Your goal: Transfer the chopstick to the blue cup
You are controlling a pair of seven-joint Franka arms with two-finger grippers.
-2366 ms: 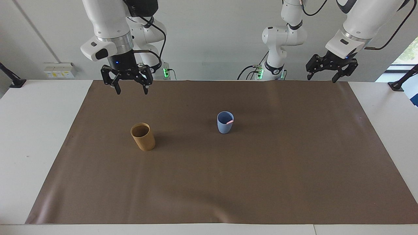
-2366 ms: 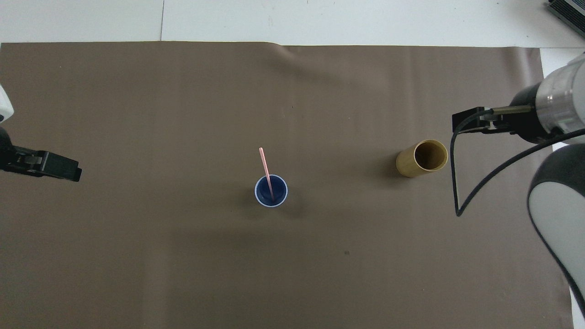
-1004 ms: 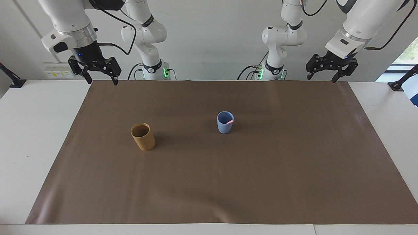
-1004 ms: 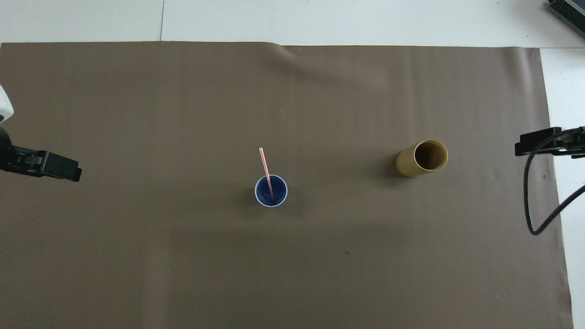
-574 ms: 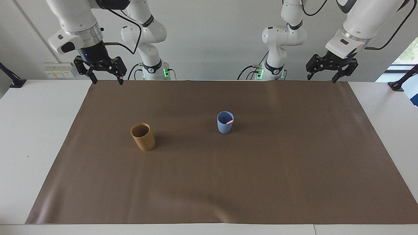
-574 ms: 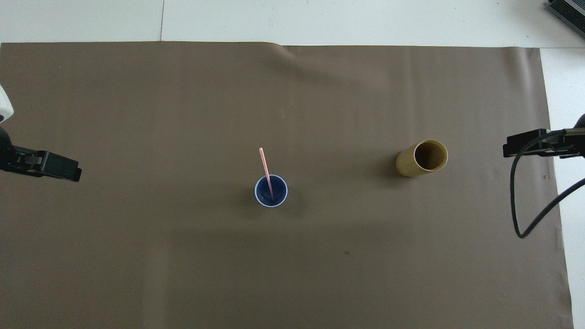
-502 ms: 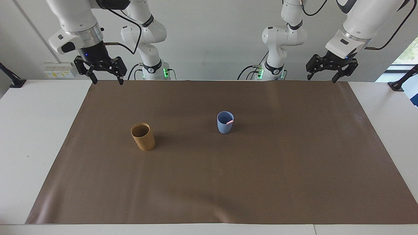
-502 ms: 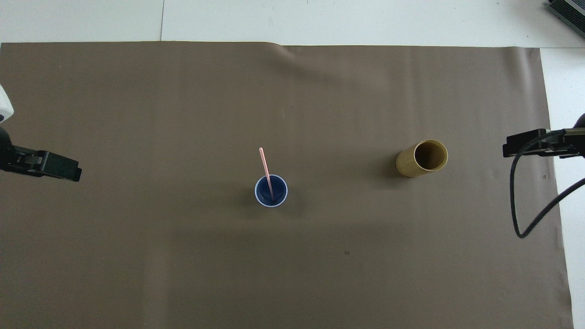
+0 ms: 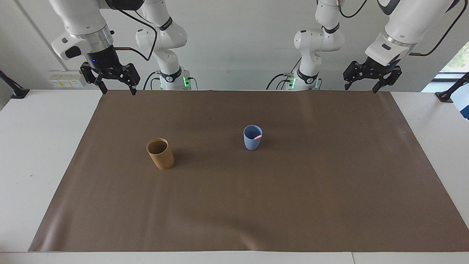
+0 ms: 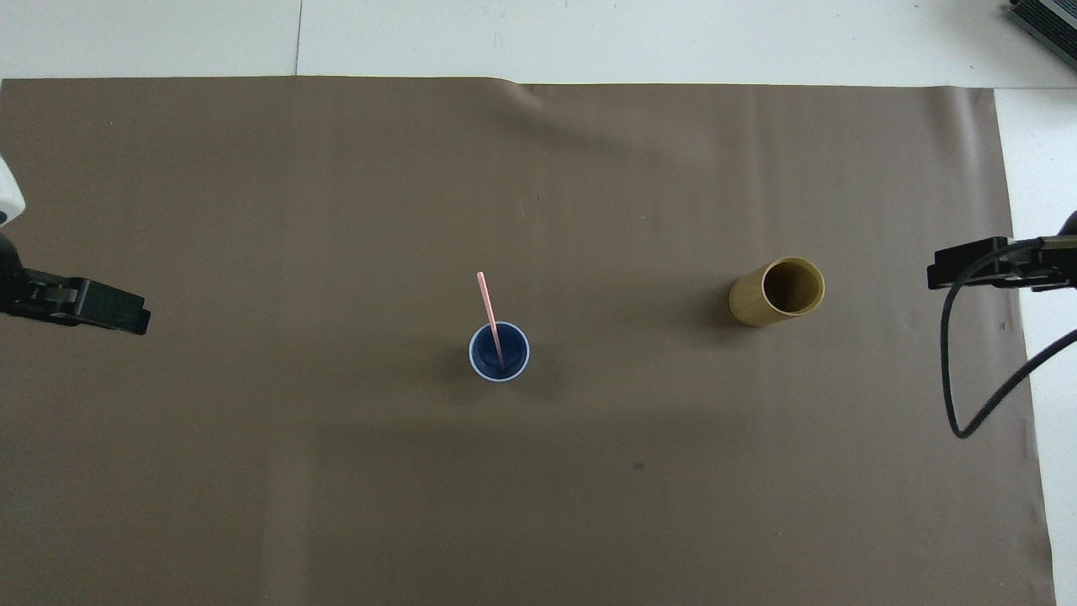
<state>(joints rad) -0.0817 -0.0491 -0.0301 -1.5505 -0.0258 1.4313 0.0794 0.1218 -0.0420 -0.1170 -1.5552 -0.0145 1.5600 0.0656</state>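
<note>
A single pink chopstick is seen standing in the blue cup, its lower end resting inside the cup and its upper part leaning over the rim on the side away from the robots; in the facing view only a short pink tip is seen at the rim. The blue cup stands upright near the middle of the brown mat that covers the desk. The brown cup stands upright and looks empty, well apart from the blue cup, toward the right arm's end of the desk and slightly farther from the robots. Judged from this arrangement, the transfer appears to be done, and nothing is held by either arm. The right tool is raised over the mat at the right arm's end, with its fingers spread apart and empty. The left tool waits raised over the mat at the left arm's end, likewise spread apart and empty. Both tools are kept well clear of the cups, presumably so that the leaning chopstick is not knocked.
</note>
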